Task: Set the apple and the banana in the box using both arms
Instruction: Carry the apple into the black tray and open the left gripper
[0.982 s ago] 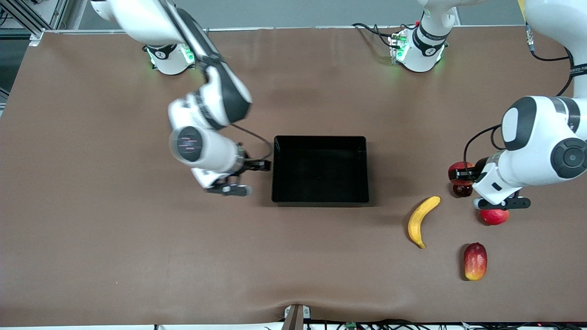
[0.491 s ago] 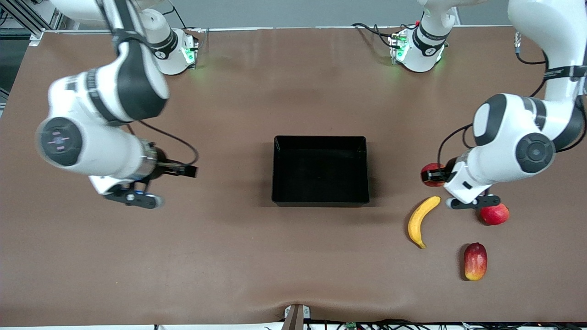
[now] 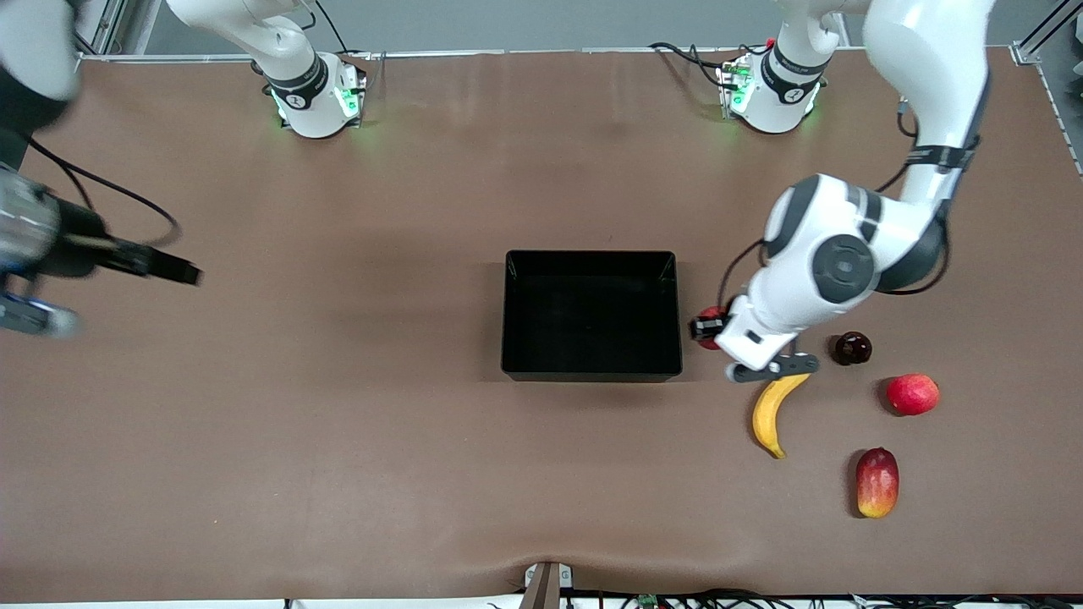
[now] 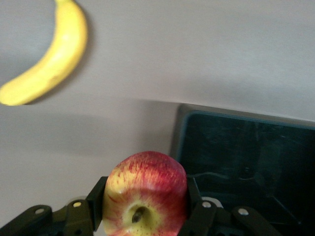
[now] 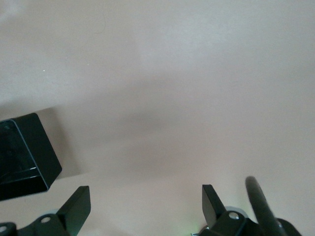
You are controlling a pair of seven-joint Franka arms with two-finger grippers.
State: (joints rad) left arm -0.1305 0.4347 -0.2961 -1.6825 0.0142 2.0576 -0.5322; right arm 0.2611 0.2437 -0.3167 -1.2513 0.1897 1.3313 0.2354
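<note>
The left pincer (image 3: 709, 329) was clamped on the small round red apple with yellow streaks (image 4: 144, 192), up in the air just beside the shallow glossy black plastic box (image 3: 591, 313) at its left-arm end; to finish well, I judged it should clear the wall before letting go. The right pincer (image 5: 142, 201), jaws apart, was moving quickly up and away over the brown desk (image 3: 338, 440) at the right arm's end. One curved yellow banana (image 3: 772, 412), one pinkish-red round fruit (image 3: 912, 394), one oblong red-and-yellow fruit (image 3: 876, 483) and one small dark fruit (image 3: 851, 348) lay on the desk.

table (image 3: 423, 474): brown matte cover, wrinkled at the camera-side edge
wall strip (image 3: 550, 25): grey, above the table
frame (image 3: 51, 34): metal, at one corner
</note>
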